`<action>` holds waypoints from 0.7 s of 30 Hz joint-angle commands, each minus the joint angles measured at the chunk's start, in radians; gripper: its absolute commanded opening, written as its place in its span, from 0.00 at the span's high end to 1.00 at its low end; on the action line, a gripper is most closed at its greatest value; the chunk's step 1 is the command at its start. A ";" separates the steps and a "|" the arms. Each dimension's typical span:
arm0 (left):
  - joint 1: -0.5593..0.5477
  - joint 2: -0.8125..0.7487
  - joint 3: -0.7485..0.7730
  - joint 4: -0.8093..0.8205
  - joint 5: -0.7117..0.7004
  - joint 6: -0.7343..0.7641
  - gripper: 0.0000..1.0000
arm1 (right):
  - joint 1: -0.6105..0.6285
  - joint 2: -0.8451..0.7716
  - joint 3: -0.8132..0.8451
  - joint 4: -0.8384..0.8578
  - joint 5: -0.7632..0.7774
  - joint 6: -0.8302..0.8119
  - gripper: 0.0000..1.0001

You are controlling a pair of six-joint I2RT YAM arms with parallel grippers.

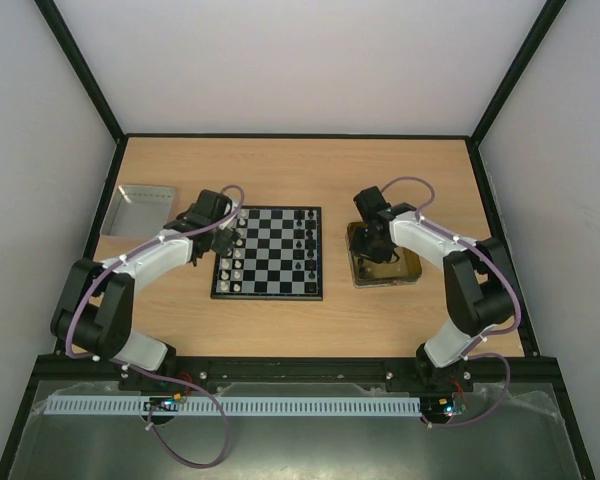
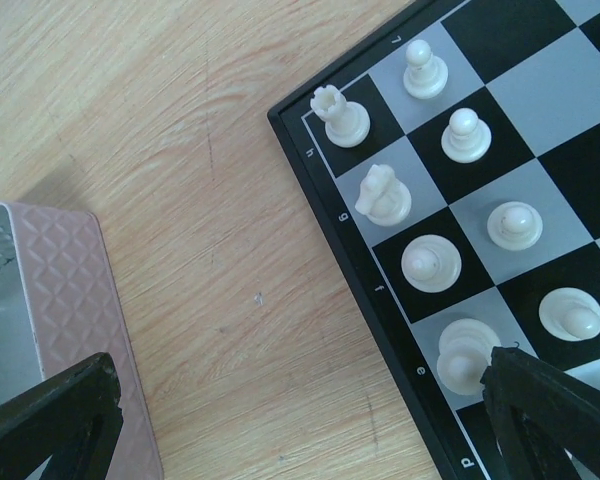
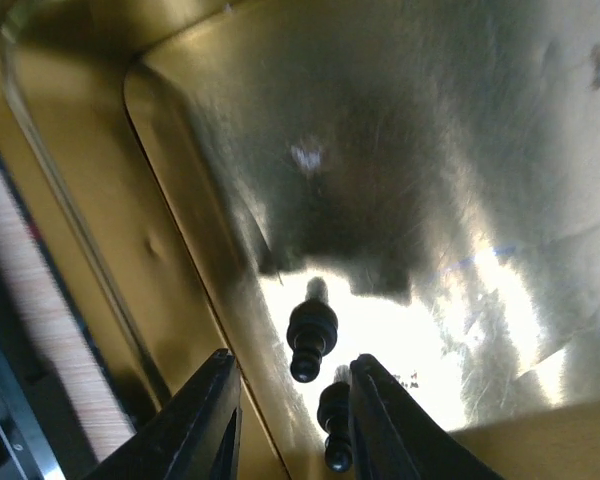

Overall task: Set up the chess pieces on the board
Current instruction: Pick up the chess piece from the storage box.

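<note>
Board: the small square black-and-white checkered chessboard with a dark frame [image 1: 265,294] lay flat in the middle of the light wooden table [image 1: 380,325].
White pieces: I counted eight tiny white chess pieces [image 2: 430,262] in the left wrist view. They stood in two rows on the board's left side, one on each square.
Black pieces on the board: some tiny black chess pieces [image 1: 310,250] stood along the board's right side. They were too small for me to count.
Black pieces off the board: two more black pieces [image 3: 312,330] lay in the shallow yellow-tinted tray [image 3: 460,150], just right of the board.
Trays: two in all. The other one was a shallow silver metal tray [image 1: 130,212] at the far left of the table.
Left gripper: the left gripper [image 2: 298,395] hung over the board's left edge. Its two black fingers [image 2: 50,420] were spread wide and held nothing.
Right gripper: the right gripper [image 3: 292,362] was down inside the yellow tray. Its fingers [image 3: 205,420] were a little apart with the two black pieces right by them. Nothing was pinched.
</note>
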 commanded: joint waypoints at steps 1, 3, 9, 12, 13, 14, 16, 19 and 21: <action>-0.006 0.018 0.031 -0.025 -0.034 -0.011 0.01 | -0.002 0.001 -0.058 0.050 -0.053 0.022 0.72; -0.006 0.023 0.031 -0.027 -0.047 -0.011 0.01 | -0.003 0.004 -0.068 0.063 -0.051 0.024 0.73; -0.005 0.037 0.029 -0.033 -0.061 -0.013 0.01 | -0.003 -0.001 -0.093 0.095 -0.050 0.036 0.77; -0.005 0.066 0.037 -0.033 -0.062 -0.014 0.01 | -0.003 0.008 -0.098 0.103 -0.041 0.034 0.79; -0.005 0.078 0.040 -0.032 -0.064 -0.014 0.01 | -0.003 0.010 -0.099 0.105 -0.041 0.034 0.80; -0.005 0.090 0.043 -0.031 -0.065 -0.013 0.01 | -0.003 0.013 -0.100 0.105 -0.038 0.033 0.81; -0.007 0.104 0.047 -0.029 -0.065 -0.012 0.01 | -0.005 0.015 -0.100 0.108 -0.037 0.033 0.84; -0.006 0.109 0.047 -0.025 -0.060 -0.010 0.01 | -0.008 0.007 -0.096 0.098 -0.016 0.033 0.87; -0.006 0.110 0.048 -0.023 -0.059 -0.010 0.01 | -0.010 -0.003 -0.093 0.092 0.000 0.034 0.90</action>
